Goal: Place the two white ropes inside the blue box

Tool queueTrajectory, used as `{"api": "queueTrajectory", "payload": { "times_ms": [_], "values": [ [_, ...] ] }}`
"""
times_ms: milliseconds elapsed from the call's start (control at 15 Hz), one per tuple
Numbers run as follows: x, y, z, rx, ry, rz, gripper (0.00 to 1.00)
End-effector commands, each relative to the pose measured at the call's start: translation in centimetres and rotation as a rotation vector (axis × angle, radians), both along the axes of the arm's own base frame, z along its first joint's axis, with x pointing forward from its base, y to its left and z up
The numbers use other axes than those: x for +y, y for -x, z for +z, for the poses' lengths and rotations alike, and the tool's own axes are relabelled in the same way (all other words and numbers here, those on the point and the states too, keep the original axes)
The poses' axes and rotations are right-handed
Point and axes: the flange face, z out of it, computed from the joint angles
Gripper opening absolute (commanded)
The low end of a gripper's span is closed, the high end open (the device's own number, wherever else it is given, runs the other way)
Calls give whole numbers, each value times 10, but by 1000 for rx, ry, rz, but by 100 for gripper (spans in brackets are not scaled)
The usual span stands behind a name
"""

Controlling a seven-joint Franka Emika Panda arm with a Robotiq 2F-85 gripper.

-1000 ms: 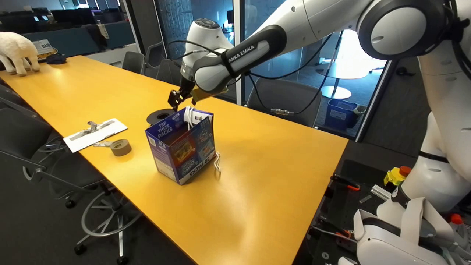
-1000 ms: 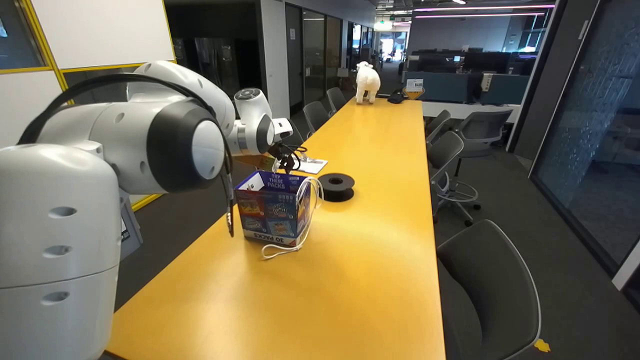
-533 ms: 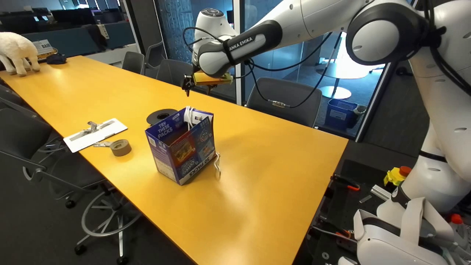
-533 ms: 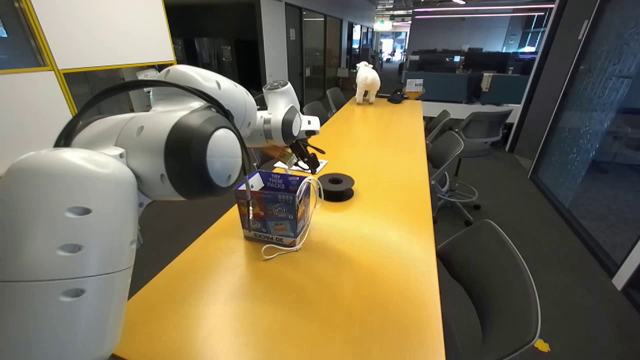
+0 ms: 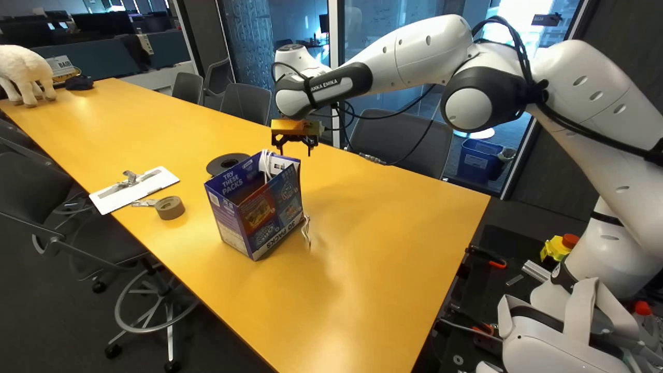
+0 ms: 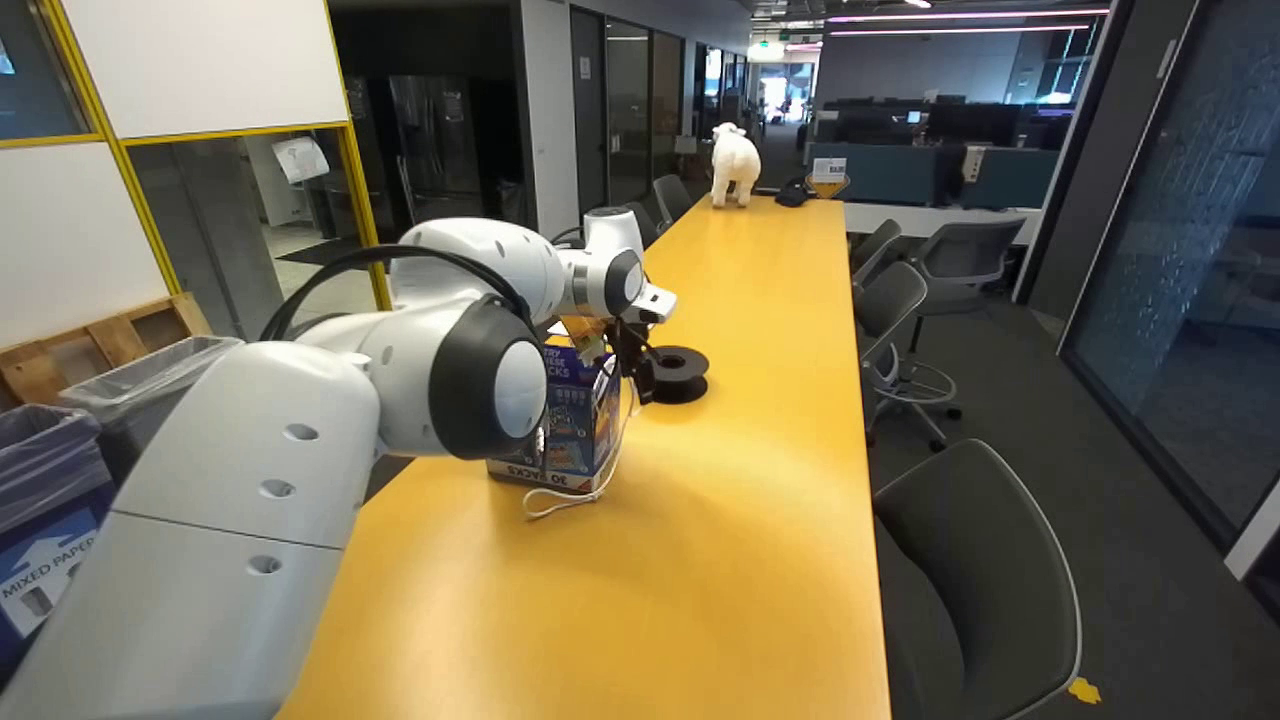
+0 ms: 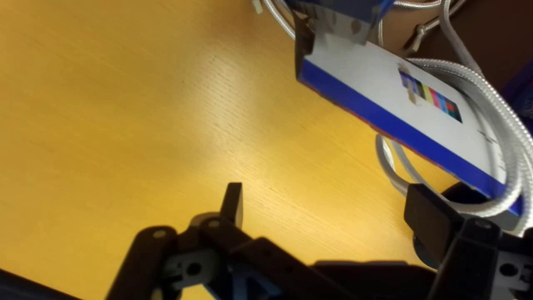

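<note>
The blue box, printed with snack pictures, stands upright on the table with its top uncovered. White rope hangs over its rim in both exterior views; a looped white rope end lies on the table outside. In the wrist view more white rope strands show inside the box, and a loop hangs outside its wall. Whether these are one or two ropes I cannot tell. My gripper is open beside the box wall, nothing between its fingers; its right finger overlaps the hanging loop, contact unclear.
A black spool stands close behind the box, near the gripper. A tape roll, scissors and a white clipboard lie near a table edge. Chairs line both long sides, one grey chair close by.
My gripper has come from beyond the box, rising then lowering, round to the wall where the rope hangs, and has turned so both fingers show. Box and ropes look unmoved.
</note>
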Motion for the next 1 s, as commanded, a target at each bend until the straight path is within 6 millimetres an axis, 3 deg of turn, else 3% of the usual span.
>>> {"api": "queueTrajectory", "payload": {
  "times_ms": [0, 533, 933],
  "values": [
    [-5, -17, 1, -2, -100, -169, 100],
    [-15, -36, 27, -159, -166, -388, 100],
    [-2, -42, 21, -207, -221, -373, 100]
  ]
}}
